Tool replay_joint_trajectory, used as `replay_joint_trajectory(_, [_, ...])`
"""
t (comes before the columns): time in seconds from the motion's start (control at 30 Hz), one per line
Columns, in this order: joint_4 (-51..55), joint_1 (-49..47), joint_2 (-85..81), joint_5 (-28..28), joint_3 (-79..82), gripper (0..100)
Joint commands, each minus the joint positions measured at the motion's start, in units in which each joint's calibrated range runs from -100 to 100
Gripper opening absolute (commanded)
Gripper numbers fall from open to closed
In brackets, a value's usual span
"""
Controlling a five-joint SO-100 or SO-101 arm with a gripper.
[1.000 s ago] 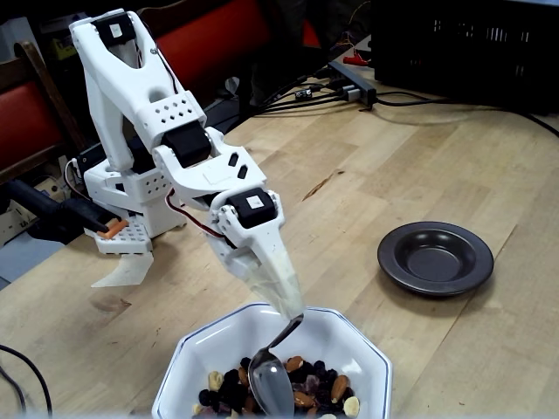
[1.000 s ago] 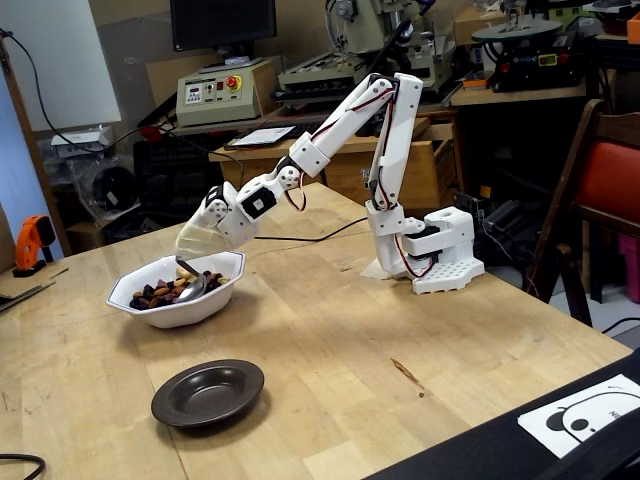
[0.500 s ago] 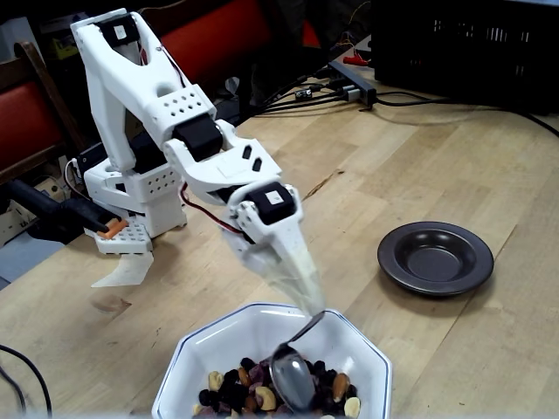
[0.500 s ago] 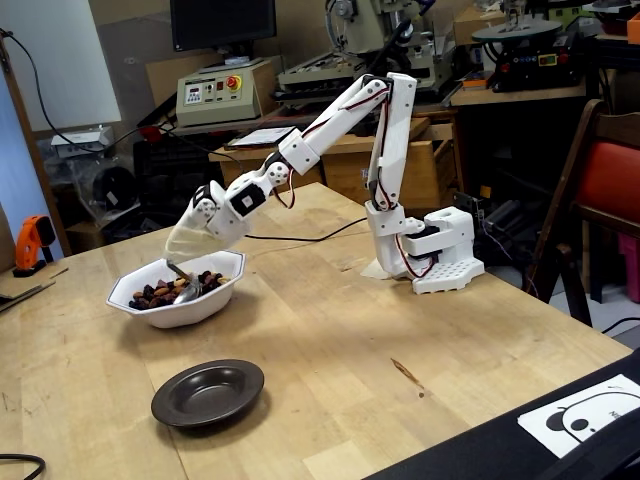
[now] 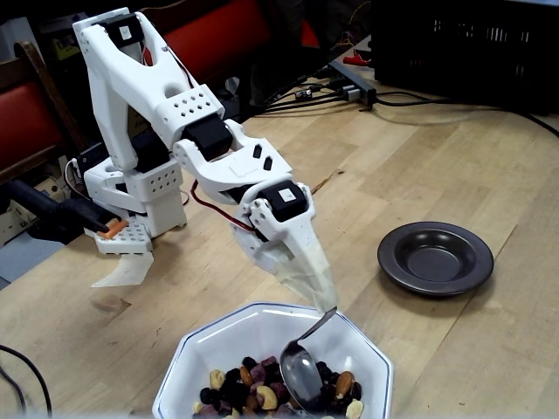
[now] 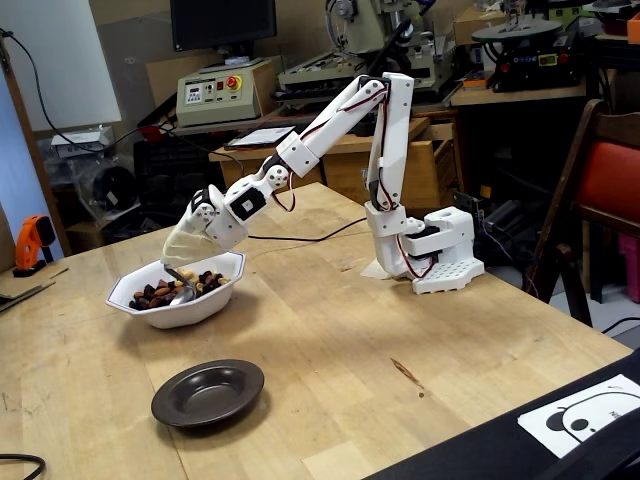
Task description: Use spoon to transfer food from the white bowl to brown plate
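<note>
Your tool [image 5: 325, 301] is clamped on the spoon [image 5: 303, 374] handle, angled down so the scoop digs into the food [image 5: 253, 391] inside the white bowl [image 5: 218, 345]; the brown plate [image 5: 435, 257] waits empty nearby on the counter [image 5: 454, 148].

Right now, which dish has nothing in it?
The brown plate is bare. The white bowl holds the food and the spoon.

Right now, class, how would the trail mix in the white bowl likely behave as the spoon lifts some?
The trail mix is loose small pieces, so some would probably spill. The spoon looks shallow and glossy, so pieces may slide if it tilts. Each scoop is probably light.
</note>
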Motion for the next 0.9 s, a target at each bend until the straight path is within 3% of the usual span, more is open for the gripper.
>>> replay_joint_trajectory(0.0, [-0.70,-1.33,-0.19,-0.24,-2.75,3])
replay_joint_trajectory(0.53, [-19.04,-0.89,0.58,-0.24,-1.86,2])
replay_joint_trajectory(0.87, [-21.97,-0.66,5.37,-0.24,-1.69,2])
